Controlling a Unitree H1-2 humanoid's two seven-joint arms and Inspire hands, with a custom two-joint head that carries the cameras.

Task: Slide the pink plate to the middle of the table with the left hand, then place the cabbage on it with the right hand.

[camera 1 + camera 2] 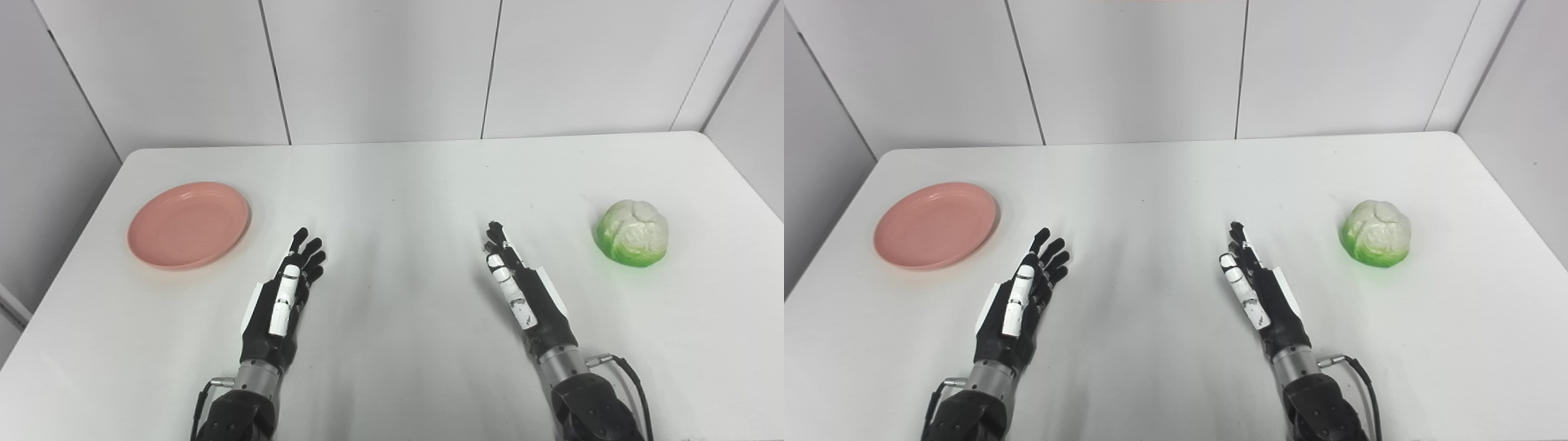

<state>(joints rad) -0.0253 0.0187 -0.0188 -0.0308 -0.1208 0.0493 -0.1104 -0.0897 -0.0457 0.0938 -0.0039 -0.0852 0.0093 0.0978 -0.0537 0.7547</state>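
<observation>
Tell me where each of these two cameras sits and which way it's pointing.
Left eye view: on the head, looking down and forward over the table toward the wall; both forearms enter from the bottom, with the left hand and right hand open, fingers forward.
Right eye view: beside it, slightly to the right, facing the same way; the same arms and hands show, shifted left in the picture.
Shared: the plate on the left, the cabbage on the right, neither touched.

Both forearms (236,410) beyond bottom edge.
</observation>
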